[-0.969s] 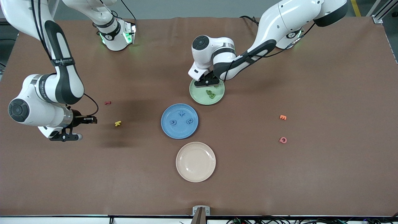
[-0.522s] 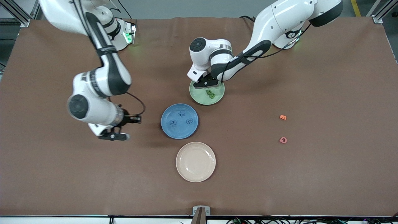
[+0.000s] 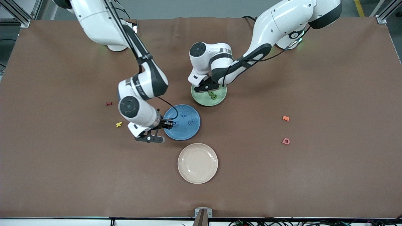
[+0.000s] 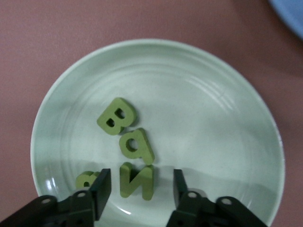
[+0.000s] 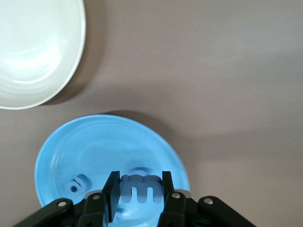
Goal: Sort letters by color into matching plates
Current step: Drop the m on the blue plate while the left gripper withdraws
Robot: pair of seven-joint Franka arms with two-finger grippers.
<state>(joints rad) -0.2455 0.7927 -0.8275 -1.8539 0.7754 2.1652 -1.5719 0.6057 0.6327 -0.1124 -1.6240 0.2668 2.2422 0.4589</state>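
My left gripper [image 3: 205, 88] hangs low over the pale green plate [image 3: 220, 96], open. A green letter N [image 4: 137, 179] lies on the plate [image 4: 213, 132] between the fingers, touching neither. Two more green letters [image 4: 116, 117] [image 4: 136, 145] lie beside it, and another [image 4: 85, 178] is half hidden by a finger. My right gripper [image 3: 169, 125] is over the blue plate [image 3: 185, 133] at the rim toward the right arm's end, shut on a blue letter [image 5: 140, 187] held well above the plate [image 5: 85, 146]. Three blue letters [image 3: 191, 122] lie in that plate.
A cream plate [image 3: 197, 163] sits nearer the front camera than the blue one. A yellow letter [image 3: 118, 124] and a dark red letter [image 3: 108, 103] lie toward the right arm's end. An orange letter [image 3: 285, 118] and a pink letter [image 3: 285, 141] lie toward the left arm's end.
My right arm has swung from its end of the table over to the blue plate. My left gripper stayed over the green plate and its jaws have come apart.
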